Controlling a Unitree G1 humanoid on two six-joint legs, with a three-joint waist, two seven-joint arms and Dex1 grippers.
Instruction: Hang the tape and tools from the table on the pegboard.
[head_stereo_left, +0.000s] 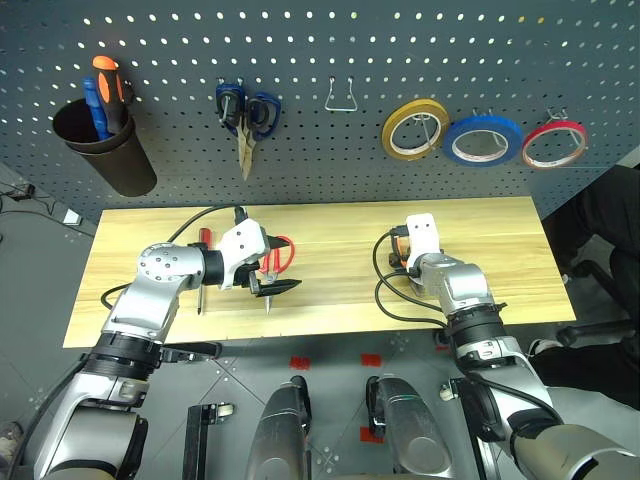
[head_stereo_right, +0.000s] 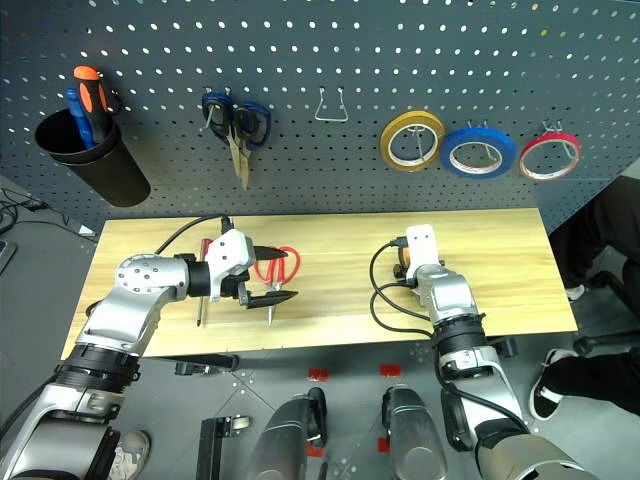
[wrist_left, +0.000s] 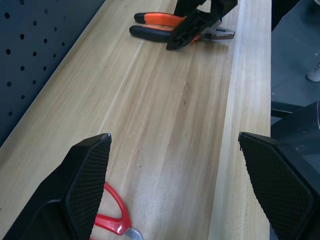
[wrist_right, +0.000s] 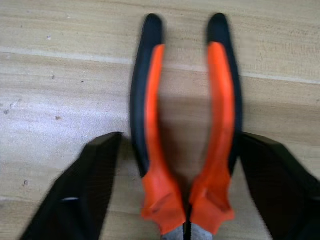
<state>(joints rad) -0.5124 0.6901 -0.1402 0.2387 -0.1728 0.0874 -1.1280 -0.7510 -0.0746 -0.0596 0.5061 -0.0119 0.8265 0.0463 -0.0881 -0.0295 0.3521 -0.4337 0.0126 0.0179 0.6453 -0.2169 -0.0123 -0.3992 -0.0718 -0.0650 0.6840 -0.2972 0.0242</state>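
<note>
Pliers lie flat on the table, right of centre in the head view, orange-and-black handles straddled by the right gripper; its fingers flank both handles, not visibly clamped yet. Red-handled scissors and the red screwdriver sit centre-left on the wood by the left gripper, fingers spread wide, empty. Blue tape hangs upper right on the pegboard, between yellow ring and red ring.
</note>
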